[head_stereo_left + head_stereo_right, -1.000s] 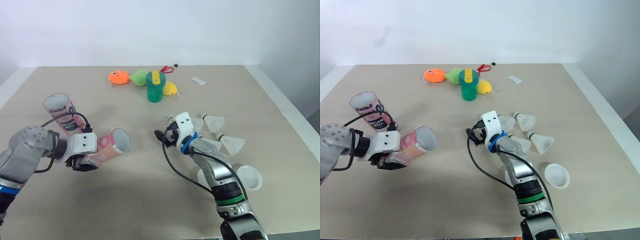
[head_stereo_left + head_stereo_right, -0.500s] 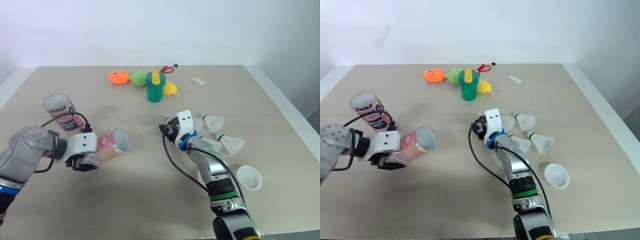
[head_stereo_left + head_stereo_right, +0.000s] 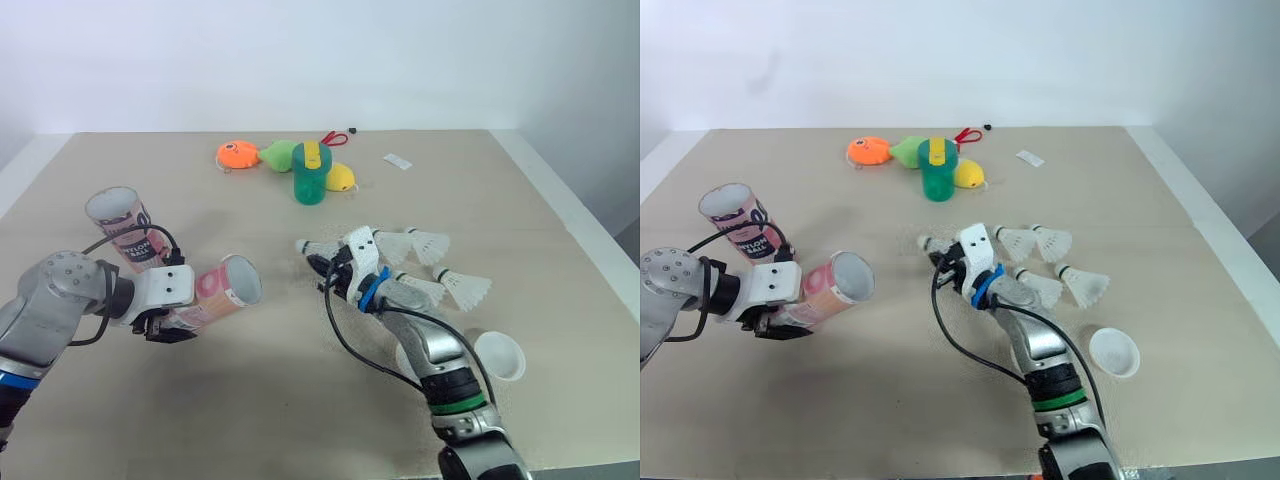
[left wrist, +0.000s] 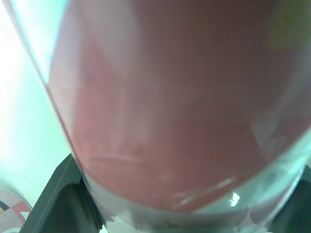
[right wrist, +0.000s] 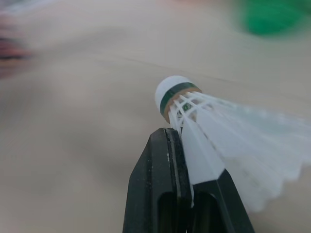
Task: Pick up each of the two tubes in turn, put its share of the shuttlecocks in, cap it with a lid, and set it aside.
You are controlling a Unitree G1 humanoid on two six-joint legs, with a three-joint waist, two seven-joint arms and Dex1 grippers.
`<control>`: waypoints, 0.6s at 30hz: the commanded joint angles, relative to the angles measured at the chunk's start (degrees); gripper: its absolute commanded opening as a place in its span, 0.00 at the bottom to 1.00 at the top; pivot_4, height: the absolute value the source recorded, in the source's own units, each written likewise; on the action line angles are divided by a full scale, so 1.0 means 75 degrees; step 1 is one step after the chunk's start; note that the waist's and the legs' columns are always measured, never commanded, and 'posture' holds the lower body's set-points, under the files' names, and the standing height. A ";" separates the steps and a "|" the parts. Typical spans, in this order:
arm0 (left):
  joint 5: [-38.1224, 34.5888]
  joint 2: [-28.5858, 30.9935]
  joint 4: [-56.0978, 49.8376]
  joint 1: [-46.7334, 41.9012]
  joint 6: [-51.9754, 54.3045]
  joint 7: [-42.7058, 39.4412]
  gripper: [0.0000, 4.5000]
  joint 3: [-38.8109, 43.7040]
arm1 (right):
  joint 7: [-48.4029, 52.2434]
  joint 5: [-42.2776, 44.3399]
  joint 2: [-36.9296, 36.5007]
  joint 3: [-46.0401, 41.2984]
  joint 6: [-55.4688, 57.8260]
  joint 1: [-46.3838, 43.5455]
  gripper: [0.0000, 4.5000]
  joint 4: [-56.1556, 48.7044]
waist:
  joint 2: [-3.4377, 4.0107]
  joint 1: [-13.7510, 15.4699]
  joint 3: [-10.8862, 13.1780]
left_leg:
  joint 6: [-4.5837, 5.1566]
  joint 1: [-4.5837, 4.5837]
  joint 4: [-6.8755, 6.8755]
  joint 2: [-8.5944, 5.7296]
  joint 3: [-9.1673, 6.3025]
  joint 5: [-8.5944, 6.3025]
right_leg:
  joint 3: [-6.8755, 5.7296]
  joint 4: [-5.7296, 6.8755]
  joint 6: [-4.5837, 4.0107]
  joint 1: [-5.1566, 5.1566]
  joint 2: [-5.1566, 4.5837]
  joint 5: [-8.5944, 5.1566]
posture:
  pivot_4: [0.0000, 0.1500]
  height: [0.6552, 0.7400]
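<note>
- Left end effector (image 3: pixel 172 324), seen from the head, is clamped around the lower part of a pink tube (image 3: pixel 224 289). The tube is held tilted above the bench (image 3: pixel 300 400), with its open mouth turned towards the robot's right.
- Right end effector (image 3: pixel 326 268) is closed on the feathers of a shuttlecock (image 3: pixel 318 249). The cork tip (image 3: pixel 302 245) points towards the held tube, and a clear gap of bench separates the two.
- More shuttlecocks (image 3: pixel 428 242) lie on the bench just beside the right arm, and a white lid (image 3: pixel 498 356) sits nearer the robot.
- A second tube (image 3: pixel 121 227) stands upright behind the left end effector.
- From the left wrist, the pink tube wall sits right against the camera, with a black finger (image 4: pixel 65 199) pressed to each side of it.
- From the right wrist, the two fingers (image 5: pixel 160 194) are pinched tight on one white feather. The green-banded cork juts just past their tips, above the bench.
</note>
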 commanded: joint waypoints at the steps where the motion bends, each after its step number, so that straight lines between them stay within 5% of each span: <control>1: -0.0092 -0.0074 -0.0120 0.0045 0.0052 0.0028 0.73 -0.0164 | 0.1123 0.0846 -0.0412 0.0157 0.0158 -0.0167 0.01 -0.1503 | -0.0001 0.0001 0.0000 | 0.0000 0.0001 0.0000 0.0000 -0.0003 0.0000 | -0.0003 0.0000 0.0000 0.0002 0.0000 0.0000 | 1.00 1.00; 10: -0.0100 -0.0099 -0.0101 0.0034 0.0094 0.0059 0.73 -0.0171 | 0.2350 0.0248 -0.1710 0.1229 -0.0239 -0.1136 0.01 -0.1949 | 0.0000 0.0004 0.0001 | 0.0000 0.0004 0.0003 0.0002 -0.0002 0.0000 | -0.0009 0.0000 -0.0008 0.0000 0.0000 0.0001 | 1.00 1.00; 18: -0.0088 -0.0133 -0.0083 -0.0011 0.0099 0.0053 0.73 -0.0213 | 0.2543 -0.0320 -0.1531 0.1840 -0.0611 -0.1715 0.01 -0.1491 | 0.0000 0.0016 0.0001 | 0.0000 -0.0002 0.0001 0.0000 -0.0002 0.0000 | -0.0009 0.0000 -0.0009 -0.0006 -0.0001 -0.0003 | 1.00 1.00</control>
